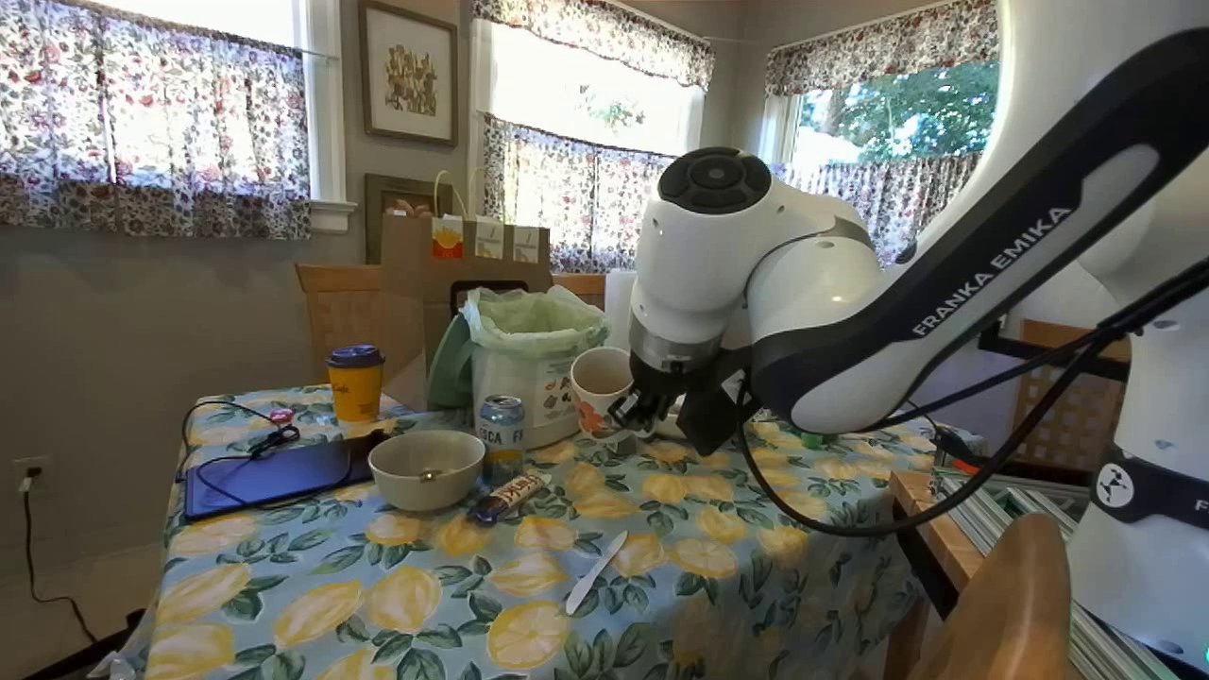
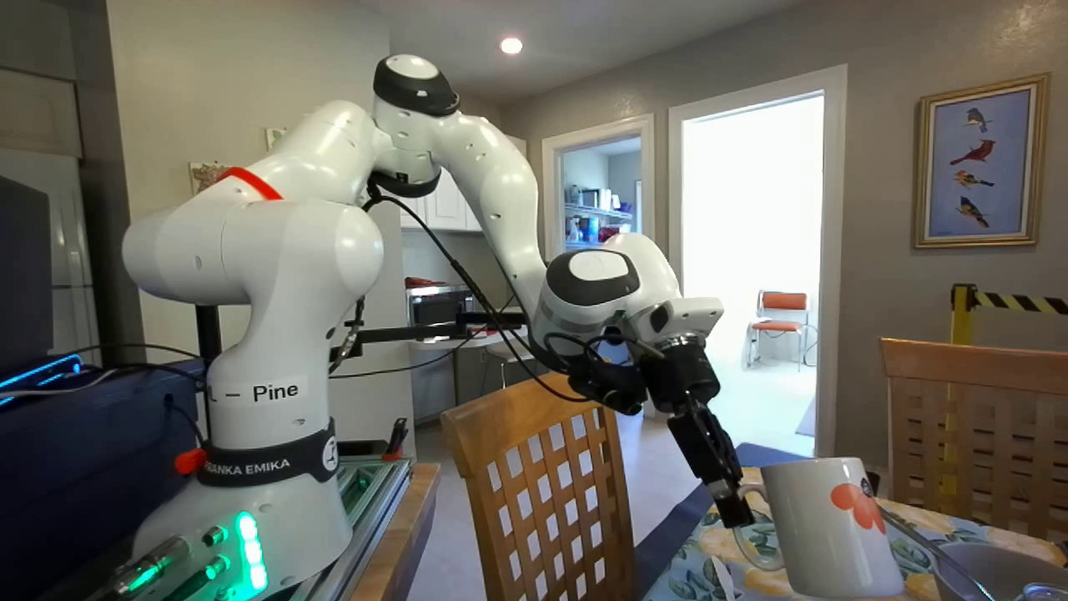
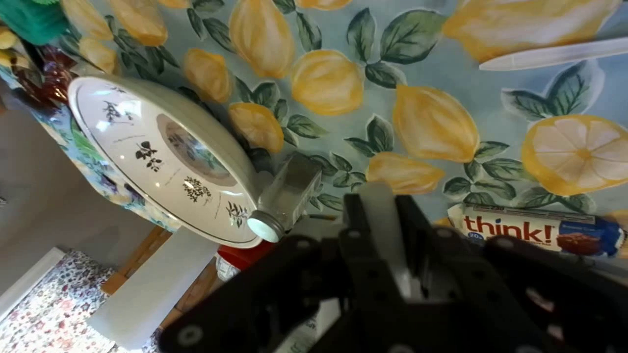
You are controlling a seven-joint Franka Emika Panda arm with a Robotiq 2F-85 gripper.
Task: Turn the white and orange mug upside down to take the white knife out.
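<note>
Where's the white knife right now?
In an exterior view, the white knife lies on the tablecloth, below and right of the snack bar.

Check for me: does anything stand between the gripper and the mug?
Nothing visible does: the gripper is closed on the handle of the mug. The knife lies outside the mug, on the tablecloth.

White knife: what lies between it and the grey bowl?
In an exterior view, the wrapped bar lies between the white knife and the grey bowl.
</note>
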